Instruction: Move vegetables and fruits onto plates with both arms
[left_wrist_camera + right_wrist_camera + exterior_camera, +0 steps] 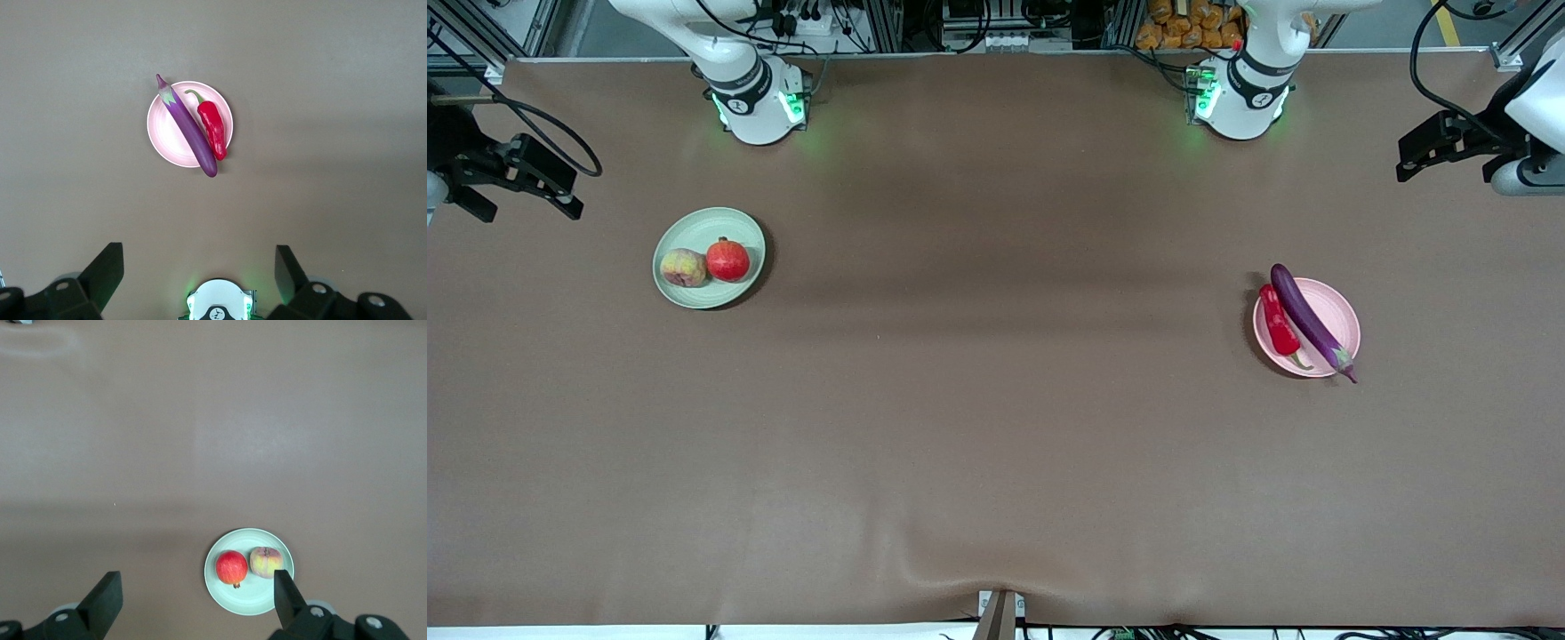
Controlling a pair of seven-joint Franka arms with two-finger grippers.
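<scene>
Brown table; left end effector and right end effector raised high, wide, empty

pink plate: partly hidden under eggplant | eggplant tip overhangs rim

Peach & pomegranate on green plate; eggplant & chili on pink plate

A matte brown surface fills the scene (one wrinkle at its near edge), aluminium framing and cables along its top.
</scene>
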